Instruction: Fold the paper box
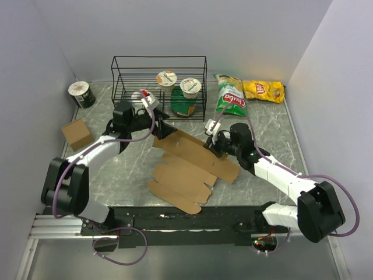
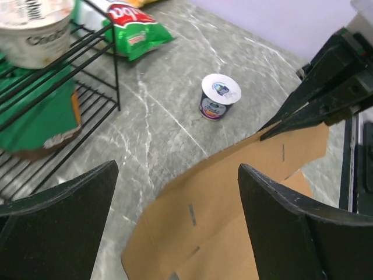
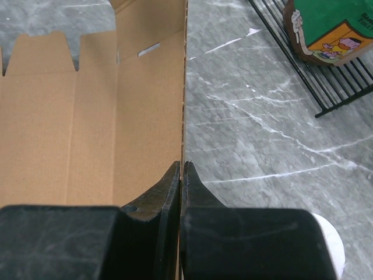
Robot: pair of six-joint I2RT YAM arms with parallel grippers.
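Note:
The paper box (image 1: 187, 168) is a large flat brown die-cut sheet lying in the middle of the table. Its far part is lifted off the table. My right gripper (image 1: 217, 146) is shut on the sheet's far right edge; in the right wrist view the gripper (image 3: 182, 170) pinches the thin raised edge of the cardboard (image 3: 87, 116). My left gripper (image 1: 163, 130) is open at the sheet's far left corner. In the left wrist view the left gripper (image 2: 175, 219) straddles the curved cardboard (image 2: 221, 198) without touching it, and the right gripper (image 2: 274, 129) shows clamped on the edge.
A black wire rack (image 1: 158, 84) at the back holds yogurt cups and a green carton. A loose yogurt cup (image 2: 220, 96) stands beside the sheet. Green (image 1: 230, 96) and yellow (image 1: 263, 90) chip bags lie back right. A small cube box (image 1: 77, 134) and a tub (image 1: 81, 94) sit left.

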